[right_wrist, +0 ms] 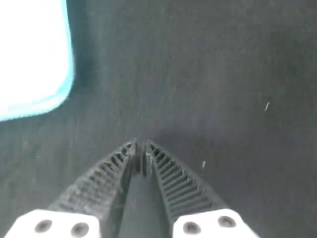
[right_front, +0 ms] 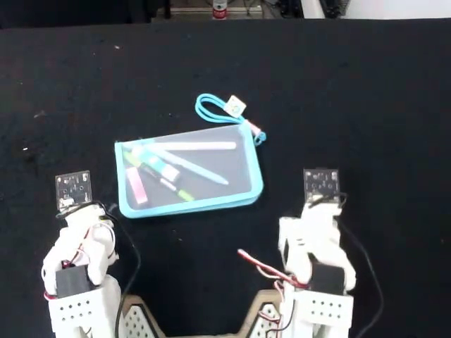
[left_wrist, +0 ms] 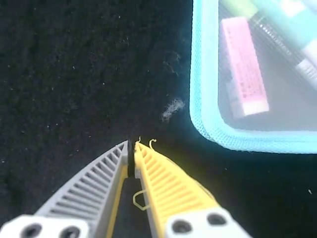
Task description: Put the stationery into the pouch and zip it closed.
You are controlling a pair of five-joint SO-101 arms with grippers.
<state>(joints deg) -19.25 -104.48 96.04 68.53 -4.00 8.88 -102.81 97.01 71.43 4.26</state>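
Note:
A clear pouch [right_front: 189, 172] with a light blue edge lies flat in the middle of the black table, with pens, a marker and a pink eraser [right_front: 137, 186] inside it. Its zip pull and blue cord [right_front: 211, 108] sit at the far right corner. In the left wrist view the pouch corner [left_wrist: 208, 126] and the pink eraser [left_wrist: 244, 74] lie just ahead of my left gripper [left_wrist: 132, 145], which is shut and empty. My right gripper [right_wrist: 140, 145] is shut too, over bare table, with a pouch corner [right_wrist: 37, 99] off to one side. Both arms rest near the table's front edge.
The black cloth [right_front: 366, 105] covers the whole table. A small lint speck [left_wrist: 172, 108] lies beside the pouch corner. Both arm bases [right_front: 190, 320] stand at the front edge, with open room around the pouch on all sides.

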